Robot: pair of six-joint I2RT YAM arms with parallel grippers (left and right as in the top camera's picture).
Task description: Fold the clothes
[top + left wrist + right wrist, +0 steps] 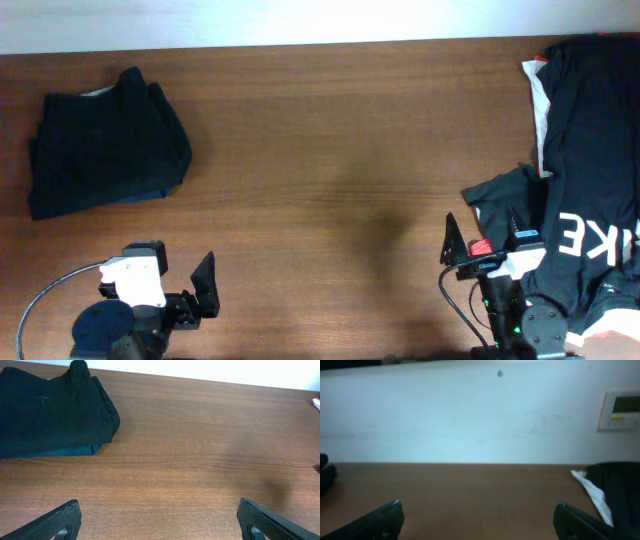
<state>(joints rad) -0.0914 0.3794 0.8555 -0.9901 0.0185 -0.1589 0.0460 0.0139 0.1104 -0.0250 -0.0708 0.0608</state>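
Unfolded black garment pile, white lettering, lay just ahead-right of right gripper, long axis running away toward far table edge. Right arm nearer. Folded dark stack sat ahead-left of left gripper. Both grippers wide, empty.

Plain indoor workroom, lab or office type: wood-grain table, bare white wall, wall-mounted control panel at upper right.

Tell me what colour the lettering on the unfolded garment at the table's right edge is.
White lettering on the black garment, clearest in the overhead view.
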